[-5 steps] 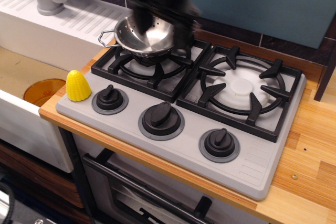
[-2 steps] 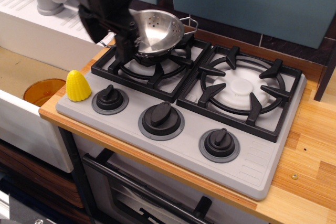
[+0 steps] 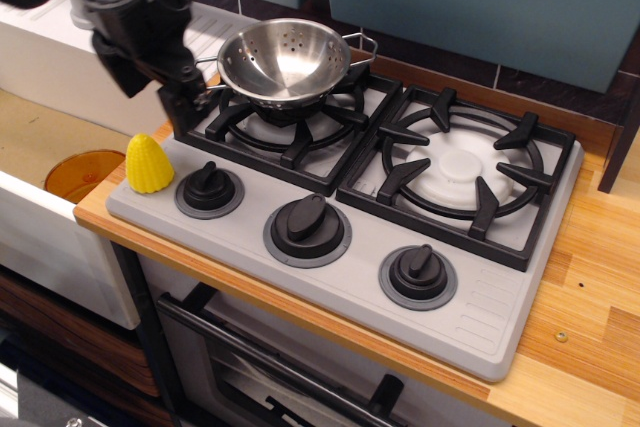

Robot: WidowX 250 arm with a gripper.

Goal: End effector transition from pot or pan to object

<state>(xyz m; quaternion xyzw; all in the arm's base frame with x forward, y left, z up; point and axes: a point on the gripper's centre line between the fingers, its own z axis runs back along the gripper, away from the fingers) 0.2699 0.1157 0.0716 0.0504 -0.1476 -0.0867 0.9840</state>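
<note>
Black gripper [image 3: 178, 107] hangs at about 10 o'clock of the toy stove [image 3: 340, 247], by the front-left corner of the left burner grate [image 3: 290, 127]. Fingers [image 3: 175, 112] point down near the grate's outer edge; they read as one dark mass, so cannot tell whether the claw is spread or closed. Nothing visibly held.

Steel colander [image 3: 285, 59] sits upright on the left grate, at 3 o'clock of the gripper, just beside it with a slim gap; one wire loop handle sticks out toward the back wall at 2 o'clock, the other handle near the gripper is hard to make out.

Yellow corn cob [image 3: 149, 163] stands upright on the front-left corner of the grey stove top, at 7 o'clock of the gripper, near but apart. Close to the stove's left edge and the wooden counter [image 3: 590, 297] lip. Left knob [image 3: 209, 187] is just beside it at 4 o'clock, not touching. Open air above the corn and to its 12 o'clock.

Past the counter's left edge the surface drops into a white sink [image 3: 60, 237]; an orange dish [image 3: 80, 172] lies in there at 9 o'clock of the corn. Middle knob [image 3: 306, 227] and right knob [image 3: 418, 272] line the front; the right burner grate [image 3: 462, 169] is bare.
</note>
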